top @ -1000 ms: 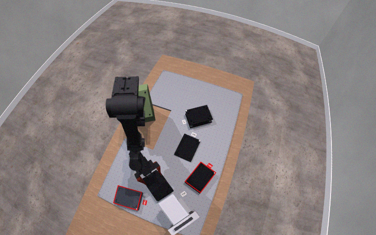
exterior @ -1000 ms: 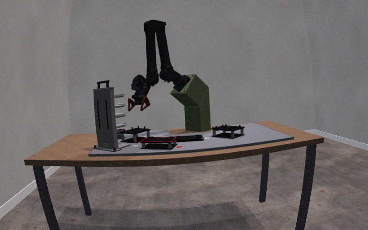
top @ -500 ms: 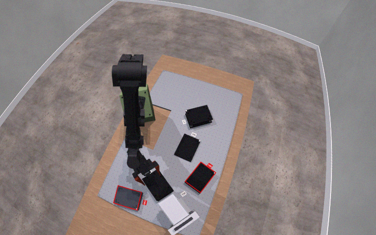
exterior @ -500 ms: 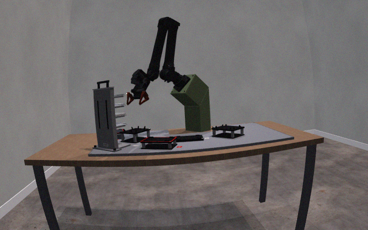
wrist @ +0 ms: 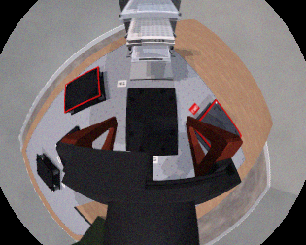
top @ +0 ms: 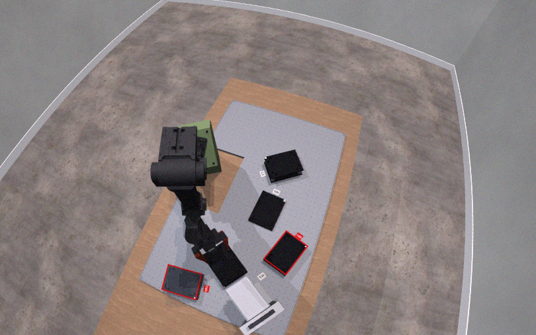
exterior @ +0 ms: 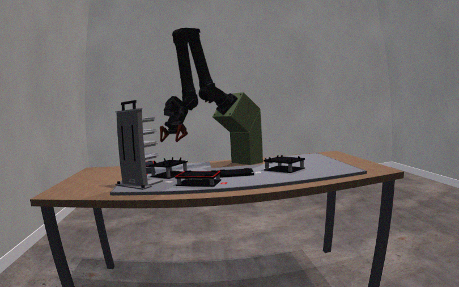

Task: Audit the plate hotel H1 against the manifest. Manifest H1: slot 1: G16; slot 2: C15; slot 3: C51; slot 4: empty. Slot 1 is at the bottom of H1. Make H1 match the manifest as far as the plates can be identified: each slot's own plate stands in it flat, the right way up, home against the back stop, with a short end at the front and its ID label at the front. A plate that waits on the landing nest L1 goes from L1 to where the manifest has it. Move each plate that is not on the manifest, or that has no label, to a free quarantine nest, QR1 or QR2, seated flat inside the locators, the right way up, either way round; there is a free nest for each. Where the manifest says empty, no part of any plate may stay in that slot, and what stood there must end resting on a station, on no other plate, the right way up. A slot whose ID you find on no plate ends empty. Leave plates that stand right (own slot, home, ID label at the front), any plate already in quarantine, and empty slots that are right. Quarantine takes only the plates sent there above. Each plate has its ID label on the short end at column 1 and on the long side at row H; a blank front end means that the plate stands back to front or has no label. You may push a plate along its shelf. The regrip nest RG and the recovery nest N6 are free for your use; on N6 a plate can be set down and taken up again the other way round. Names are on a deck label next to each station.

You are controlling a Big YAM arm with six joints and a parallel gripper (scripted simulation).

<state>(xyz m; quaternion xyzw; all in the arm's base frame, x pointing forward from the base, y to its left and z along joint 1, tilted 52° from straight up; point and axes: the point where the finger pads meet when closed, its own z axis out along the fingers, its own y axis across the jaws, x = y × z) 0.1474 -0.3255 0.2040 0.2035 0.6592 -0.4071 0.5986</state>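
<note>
The plate hotel H1 (top: 257,318) (exterior: 131,146) is a grey tower at the deck's near end. Its shelves (exterior: 148,131) face the arm. In the wrist view pale trays or plates (wrist: 149,29) show stacked in its slots; no label is readable. My gripper (top: 214,249) (exterior: 172,134) (wrist: 151,120) is open and empty. It hangs in front of the hotel at about upper-shelf height, above a black raised nest (top: 230,268) (exterior: 169,163) (wrist: 152,118) that stands before the hotel.
Two red-framed nests flank the hotel. One (top: 182,281) (wrist: 219,122) seems to hold a grey plate. The other (top: 285,252) (exterior: 197,174) (wrist: 83,89) is dark. A flat black nest (top: 267,210) (exterior: 236,172) and a raised black nest (top: 283,165) (exterior: 284,160) lie farther along. The green arm base (exterior: 243,131) stands behind.
</note>
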